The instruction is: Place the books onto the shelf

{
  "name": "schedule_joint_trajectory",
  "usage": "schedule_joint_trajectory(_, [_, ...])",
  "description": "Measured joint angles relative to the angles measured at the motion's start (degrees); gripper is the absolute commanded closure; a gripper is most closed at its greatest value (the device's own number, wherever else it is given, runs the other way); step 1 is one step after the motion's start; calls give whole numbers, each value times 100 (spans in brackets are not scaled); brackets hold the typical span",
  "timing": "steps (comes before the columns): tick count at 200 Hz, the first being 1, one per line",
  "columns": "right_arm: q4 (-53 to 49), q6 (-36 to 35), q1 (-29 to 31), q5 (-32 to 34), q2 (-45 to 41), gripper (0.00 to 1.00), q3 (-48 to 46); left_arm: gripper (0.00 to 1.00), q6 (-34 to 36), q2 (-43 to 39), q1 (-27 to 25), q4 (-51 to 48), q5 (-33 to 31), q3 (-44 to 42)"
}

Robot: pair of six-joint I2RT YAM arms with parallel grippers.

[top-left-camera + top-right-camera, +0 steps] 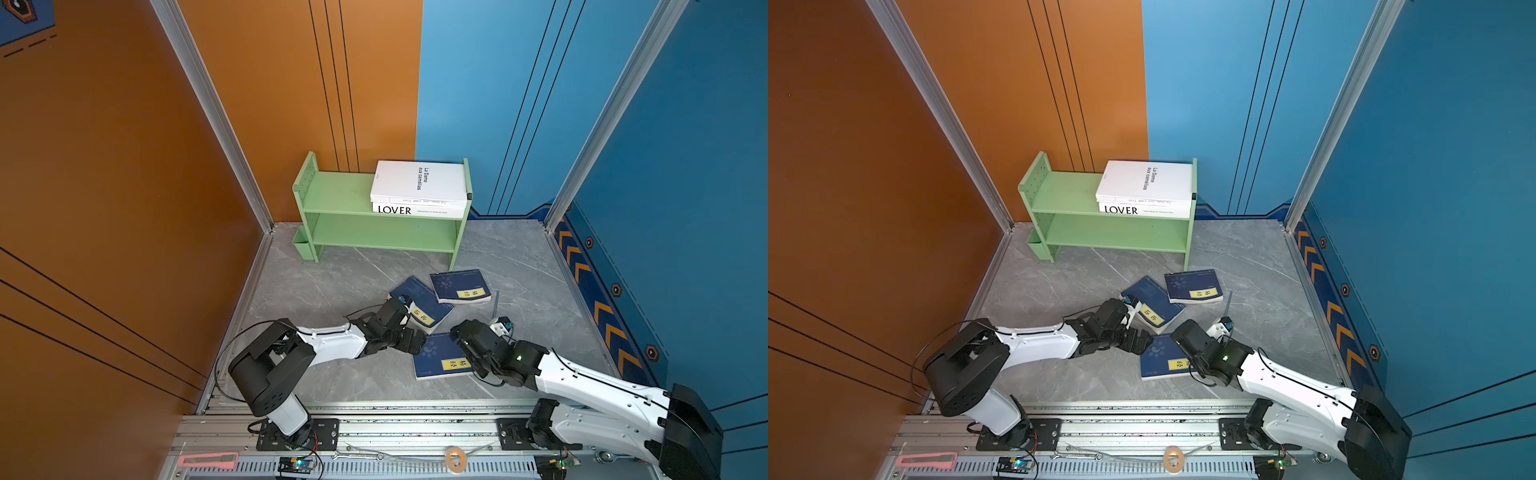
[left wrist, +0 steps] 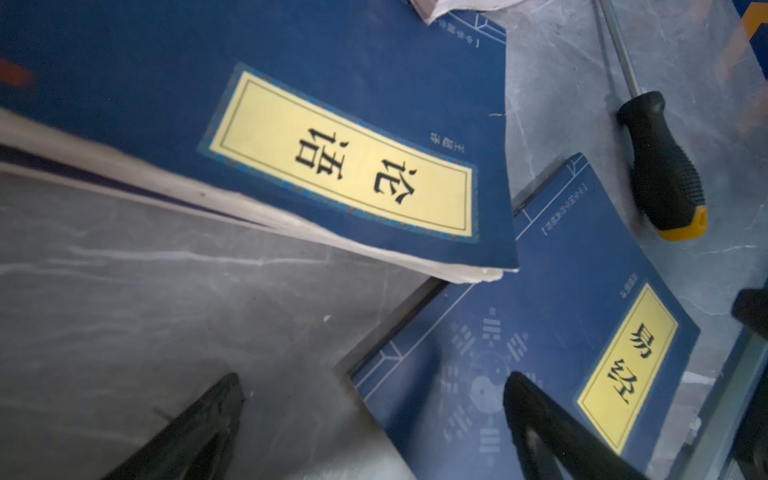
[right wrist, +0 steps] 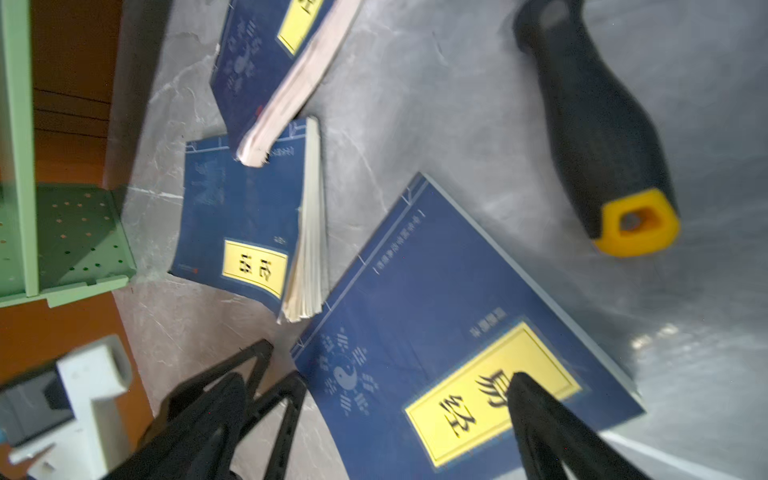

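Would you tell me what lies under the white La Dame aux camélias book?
A white book with LOVER on its spine, lying on the top board of the shelf. Its cover is hidden.

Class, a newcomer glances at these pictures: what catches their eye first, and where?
A green shelf stands against the back wall, two white books stacked at its top tier's right end. In front, three blue books lie overlapping on the grey surface; the left gripper and right gripper hang open over the nearest book.

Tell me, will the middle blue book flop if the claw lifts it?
Probably floppy: the middle blue book looks softcover, and its pages fan apart. Lifting may disturb neighbours: its corner lies over the nearest book, and the far book overlaps it.
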Motion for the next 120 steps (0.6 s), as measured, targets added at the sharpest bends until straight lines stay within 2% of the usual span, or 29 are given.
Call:
schedule_joint_trajectory(42, [-170,481,354,9,-4,1,-404,3,92,286,-74,120,68,254])
schedule_joint_trajectory(70, [149,525,304,0,4,2,-726,5,146,304,-109,125,72,260])
schedule_joint_trajectory(120, [680,402,142,-20,372,2,-638,5,151,306,-136,122,68,258])
